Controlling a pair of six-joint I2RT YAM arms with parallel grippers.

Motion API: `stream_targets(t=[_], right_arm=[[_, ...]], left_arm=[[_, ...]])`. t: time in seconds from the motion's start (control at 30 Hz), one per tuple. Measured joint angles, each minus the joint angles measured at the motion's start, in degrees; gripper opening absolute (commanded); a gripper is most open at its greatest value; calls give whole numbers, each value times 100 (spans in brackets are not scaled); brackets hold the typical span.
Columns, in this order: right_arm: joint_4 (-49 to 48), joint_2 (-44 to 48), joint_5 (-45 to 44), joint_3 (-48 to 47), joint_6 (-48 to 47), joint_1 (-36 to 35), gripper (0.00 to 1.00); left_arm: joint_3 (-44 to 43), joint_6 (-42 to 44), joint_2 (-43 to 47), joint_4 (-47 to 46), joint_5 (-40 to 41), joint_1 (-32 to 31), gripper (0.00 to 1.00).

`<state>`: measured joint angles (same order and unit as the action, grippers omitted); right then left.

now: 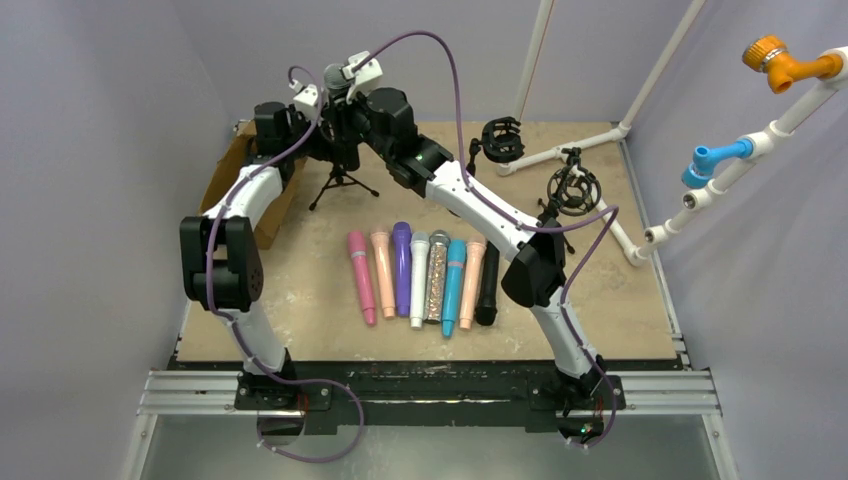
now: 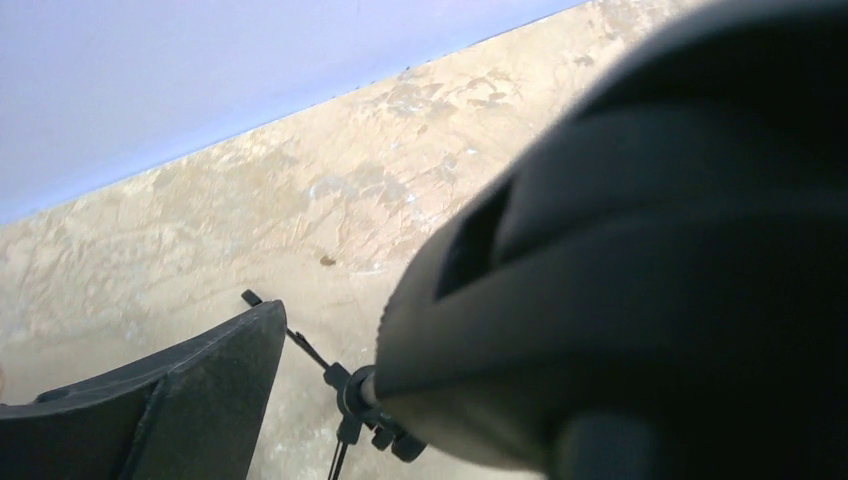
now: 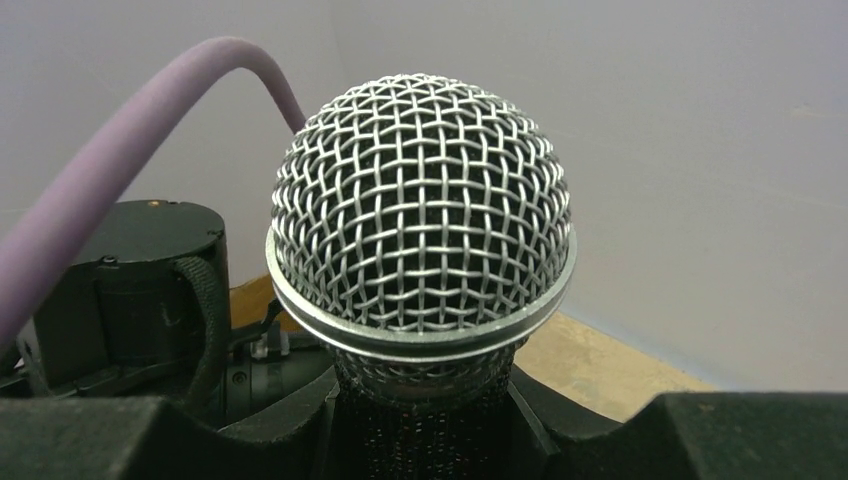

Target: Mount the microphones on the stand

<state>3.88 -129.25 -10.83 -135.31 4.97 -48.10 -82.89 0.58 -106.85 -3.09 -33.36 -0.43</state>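
Observation:
A black microphone with a silver mesh grille head [image 1: 335, 77] stands upright over the small black tripod stand [image 1: 340, 182] at the back left. My right gripper [image 1: 345, 108] is shut on its body just under the grille [image 3: 420, 215], with the fingers [image 3: 250, 425] on either side. My left gripper [image 1: 308, 128] is right beside the stand's top. In the left wrist view one finger [image 2: 180, 400] is apart from a big blurred dark body [image 2: 640, 280] above the stand's pole [image 2: 350, 395]; the other finger is hidden. Several microphones lie in a row: pink [image 1: 361, 277], peach [image 1: 383, 270], purple [image 1: 402, 266], white [image 1: 419, 278], glitter [image 1: 437, 275], teal [image 1: 454, 285], peach [image 1: 472, 281], black [image 1: 488, 285].
Two black shock mounts [image 1: 502, 138] [image 1: 571, 188] stand on their own small black stands by a white pipe frame [image 1: 600, 215] at the back right. A cardboard box [image 1: 225, 180] lies at the left edge. Orange [image 1: 780, 62] and blue [image 1: 715, 160] pipe fittings stick out on the right wall.

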Motion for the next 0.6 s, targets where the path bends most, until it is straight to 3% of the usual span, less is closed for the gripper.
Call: stream_targets(t=[0.23, 0.4, 0.6], right_arm=[[33, 0, 201, -31, 83, -87, 54], [39, 0, 297, -142, 103, -238, 64], [22, 70, 260, 57, 52, -249, 82]], left_arm=[[1104, -280, 966, 94, 638, 168, 100], [1947, -555, 1871, 417, 787, 369, 100], [2194, -549, 2463, 1010, 809, 374, 100]])
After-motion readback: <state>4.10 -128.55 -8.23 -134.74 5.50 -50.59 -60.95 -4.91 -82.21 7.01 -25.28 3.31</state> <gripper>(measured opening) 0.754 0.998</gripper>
